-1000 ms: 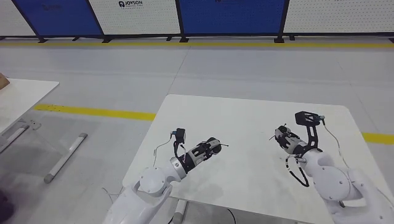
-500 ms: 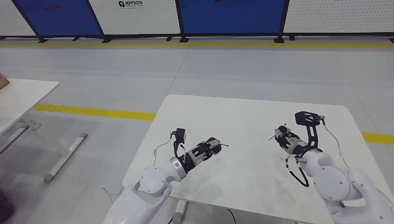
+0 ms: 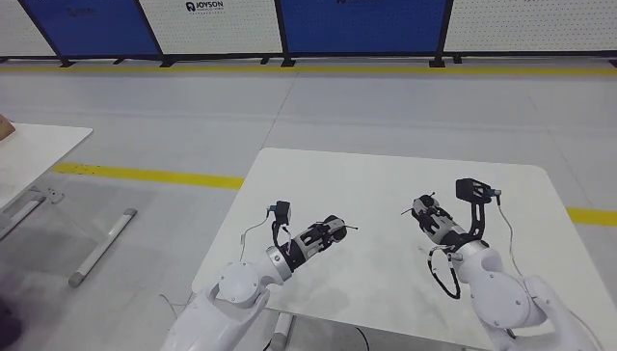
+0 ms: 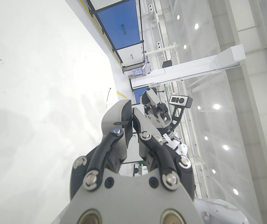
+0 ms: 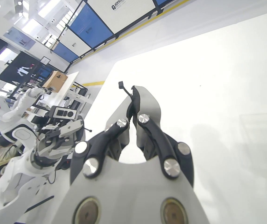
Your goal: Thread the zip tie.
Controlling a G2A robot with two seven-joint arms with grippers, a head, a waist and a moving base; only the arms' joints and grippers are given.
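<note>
1. Right gripper is shifting leftward over the table, toward the left gripper, which is staying put.
2. Right fingers are pinching the zip tie, its head projecting beyond them; left fingers are pinching a black strip.
3. Head and strip tip are out of line with each other, well apart, over the table's near half.

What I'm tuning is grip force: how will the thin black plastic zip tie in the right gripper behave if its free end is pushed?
The thin black plastic zip tie juts from the shut right gripper, slightly curved yet unsupported: probably springy, not limp. Being so slim, it likely weighs little and would flex when pushed.
</note>
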